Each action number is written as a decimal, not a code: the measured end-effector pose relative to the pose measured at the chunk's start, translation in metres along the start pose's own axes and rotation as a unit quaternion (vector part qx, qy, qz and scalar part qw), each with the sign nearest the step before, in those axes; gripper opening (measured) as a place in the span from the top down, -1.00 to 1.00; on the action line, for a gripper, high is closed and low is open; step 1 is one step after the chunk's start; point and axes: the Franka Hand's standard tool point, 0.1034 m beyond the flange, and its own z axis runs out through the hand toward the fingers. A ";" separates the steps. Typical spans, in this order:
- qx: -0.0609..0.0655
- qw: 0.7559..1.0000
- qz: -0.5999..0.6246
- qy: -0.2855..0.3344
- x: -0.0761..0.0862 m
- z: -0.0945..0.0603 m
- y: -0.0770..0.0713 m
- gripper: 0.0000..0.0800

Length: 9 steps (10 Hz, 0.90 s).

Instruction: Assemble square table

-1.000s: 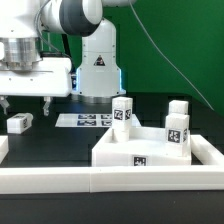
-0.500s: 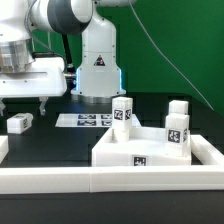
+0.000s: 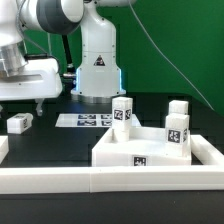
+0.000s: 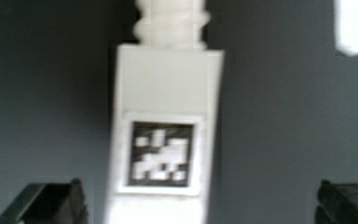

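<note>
Wrist view: a loose leg [image 4: 165,120] is seen lengthwise between the two fingertips [image 4: 55,203] of the end effector, its threaded stub at one end and its square tag facing the camera. The jaws stand wide open, one on each side of the leg, and nothing is gripped. In the exterior view the end effector [image 3: 20,100] hangs above the same leg [image 3: 17,123], which lies on its side on the black table [image 3: 60,145] at the exterior view's left, well apart from the square table top [image 3: 150,150].

The step in hand is judged to be the pick-up of this leg. It is best done by keeping the leg centred between the fingers, the long flat sides being taken squarely so that the block is not twisted when the jaws close. The descent should be straight, and the fingertips should reach down beside the leg without being driven into the table. A grip near the middle of the body, clear of the threaded stub, is advised, since the stub must later be free for screwing into the top.

The top rests at the exterior view's right, against the white rail [image 3: 40,182], with three legs [image 3: 121,113] already upright on it.

Compared with the earlier frames, the arm has shifted toward the exterior view's left; the leg, the marker board [image 3: 84,120] and the top are unchanged.
</note>
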 end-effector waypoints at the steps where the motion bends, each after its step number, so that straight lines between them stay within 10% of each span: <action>1: 0.009 0.999 0.018 -0.046 -0.003 0.001 -0.004 -0.62; 5: 0.032 0.982 0.032 -0.184 -0.001 0.006 -0.007 -0.62; 9: 0.037 0.980 0.026 -0.193 -0.001 0.013 0.001 -0.62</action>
